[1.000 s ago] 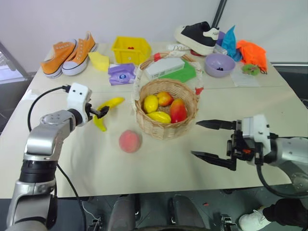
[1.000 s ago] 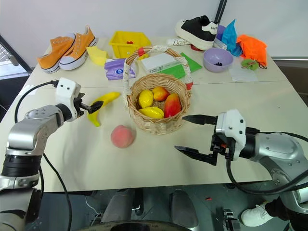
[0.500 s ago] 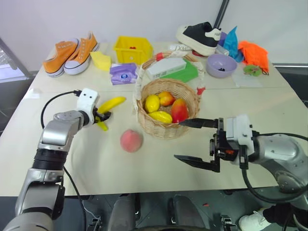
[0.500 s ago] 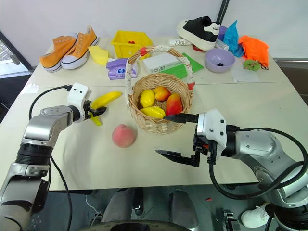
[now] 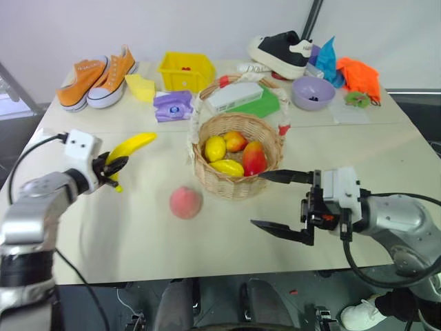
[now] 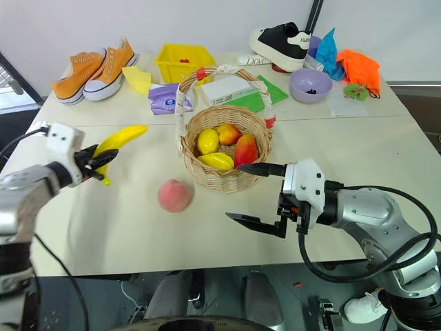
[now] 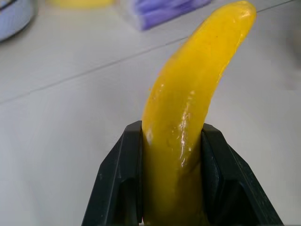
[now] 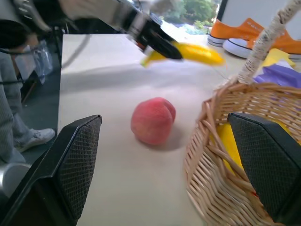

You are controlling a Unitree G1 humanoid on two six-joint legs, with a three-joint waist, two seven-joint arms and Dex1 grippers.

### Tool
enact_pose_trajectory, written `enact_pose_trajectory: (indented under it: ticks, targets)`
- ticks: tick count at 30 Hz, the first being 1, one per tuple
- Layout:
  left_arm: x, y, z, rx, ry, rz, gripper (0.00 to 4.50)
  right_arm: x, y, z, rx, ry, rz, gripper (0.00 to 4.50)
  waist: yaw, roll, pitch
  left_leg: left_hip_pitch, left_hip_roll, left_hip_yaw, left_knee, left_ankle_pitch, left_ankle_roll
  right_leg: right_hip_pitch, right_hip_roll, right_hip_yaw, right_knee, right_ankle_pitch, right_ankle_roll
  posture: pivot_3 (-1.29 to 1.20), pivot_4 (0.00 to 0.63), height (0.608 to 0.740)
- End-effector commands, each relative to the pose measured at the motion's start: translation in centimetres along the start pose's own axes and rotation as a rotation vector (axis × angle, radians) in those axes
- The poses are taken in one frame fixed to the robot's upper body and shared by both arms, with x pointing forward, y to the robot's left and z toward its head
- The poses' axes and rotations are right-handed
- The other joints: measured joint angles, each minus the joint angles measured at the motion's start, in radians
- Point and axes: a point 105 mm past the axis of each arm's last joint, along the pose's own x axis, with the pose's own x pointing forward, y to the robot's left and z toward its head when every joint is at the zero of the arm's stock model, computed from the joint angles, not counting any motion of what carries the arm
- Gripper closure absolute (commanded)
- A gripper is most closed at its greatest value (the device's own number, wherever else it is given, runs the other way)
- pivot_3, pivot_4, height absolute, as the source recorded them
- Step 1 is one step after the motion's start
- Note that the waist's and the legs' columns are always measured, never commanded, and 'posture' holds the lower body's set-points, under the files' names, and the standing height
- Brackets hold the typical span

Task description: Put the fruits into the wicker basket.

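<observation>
The banana [image 5: 129, 147] is pinched at its lower end by the left jaws [image 5: 110, 167], at the basket's [image 5: 238, 185] nine o'clock, above the tabletop [image 5: 358, 148]. The peach [image 5: 186, 202] lies at seven o'clock. The right jaws [image 5: 275, 201] are spread wide at four o'clock. The word "Dove" can be read by the black shoe.

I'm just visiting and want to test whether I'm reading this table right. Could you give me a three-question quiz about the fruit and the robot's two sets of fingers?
1. True or false: the banana already lies in the wicker basket.
2. Which fruit lies on the table between the left gripper and the basket?
A. the peach
B. a lemon
C. an apple
3. Fill in: the right gripper has its fingers ____ and holds nothing.

Key:
1. False; the left fingers are shut on the banana, left of the basket.
2. A
3. open
</observation>
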Motion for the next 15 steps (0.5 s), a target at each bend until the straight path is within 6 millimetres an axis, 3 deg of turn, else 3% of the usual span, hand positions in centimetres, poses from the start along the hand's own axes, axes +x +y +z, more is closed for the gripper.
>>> enact_pose_trajectory:
  ticks: [1,3,7,15]
  targets:
    - [-2.0,-4.8,3.6,0.073,-0.108,-0.279,3.53,-0.1,-0.7,0.6,-0.044,-0.016,-0.005,0.00,0.003,0.000,0.000,0.000,0.000,0.000,0.000,0.000,0.000,0.000,0.000,0.000,-0.001,0.000,-0.001,0.00,0.150,0.733]
    - [-1.6,-6.6,4.9,0.063,-0.140,-0.362,3.53,0.1,-0.9,0.7,-0.048,-0.019,-0.001,0.00,0.005,0.000,0.000,0.000,-0.001,0.000,0.000,0.000,0.000,-0.001,-0.002,-0.001,-0.002,0.000,-0.002,0.00,0.150,0.733]
    - [2.8,-12.5,7.6,0.159,-0.139,-0.519,3.53,0.3,-1.4,1.0,-0.064,-0.026,-0.006,0.00,0.022,0.000,0.000,0.001,-0.002,0.000,0.001,0.000,0.000,0.002,-0.004,-0.004,-0.004,0.000,-0.002,0.00,0.150,0.733]
    - [10.9,-14.9,10.5,0.267,-0.100,-0.373,3.53,0.3,-1.1,1.3,-0.076,-0.016,-0.033,0.00,0.023,0.000,0.000,-0.005,0.000,0.002,0.002,0.001,0.007,0.000,0.002,-0.004,-0.003,0.003,0.005,0.00,0.150,0.733]
